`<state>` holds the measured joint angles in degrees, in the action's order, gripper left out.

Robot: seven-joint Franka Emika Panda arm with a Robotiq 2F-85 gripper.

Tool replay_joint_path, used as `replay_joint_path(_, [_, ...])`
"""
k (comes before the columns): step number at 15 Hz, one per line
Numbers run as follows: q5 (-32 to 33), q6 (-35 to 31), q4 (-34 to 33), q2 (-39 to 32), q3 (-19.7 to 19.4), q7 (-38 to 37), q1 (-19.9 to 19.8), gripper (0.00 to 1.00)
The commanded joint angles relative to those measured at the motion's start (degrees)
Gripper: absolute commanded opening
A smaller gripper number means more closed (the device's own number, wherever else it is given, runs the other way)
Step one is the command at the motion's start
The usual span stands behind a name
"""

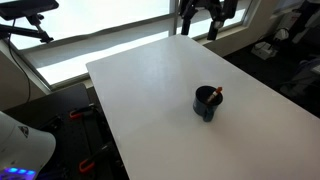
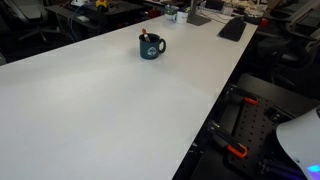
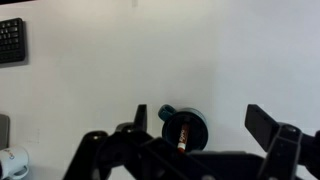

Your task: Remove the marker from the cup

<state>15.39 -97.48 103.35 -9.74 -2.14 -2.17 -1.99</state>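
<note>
marker (image 3: 181,141), thin and reddish, in round dark cup (image 3: 195,122) on smooth white table (image 3: 100,60); gripper (image 3: 199,114) spread wide

A cup (image 1: 207,103) stands on a counter (image 1: 150,80), near one long edge in an exterior view. A marker (image 1: 215,96) stands inside it, leaning against the rim. In the wrist view the cup lies between the gripper's (image 3: 197,115) spread fingers, and a keyboard (image 3: 10,40) lies at the upper left corner.
</note>
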Motion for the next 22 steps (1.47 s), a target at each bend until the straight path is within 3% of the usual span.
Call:
replay_joint_path(1, [1.1, 0.0, -3.8, -4.2, -1.0, -2.2, -0.1, 1.0])
replay_joint_path(16, [-0.3, 4.5, -12.9, -20.2, -2.7, 8.0, -4.4, 1.0])
replay_joint_path(18, [-0.1, 2.0, -10.4, -19.2, -2.6, 7.2, -4.4, 1.0])
replay_joint_path(22, [-0.1, 2.1, -11.4, -20.4, -2.7, 7.9, -4.6, 1.0])
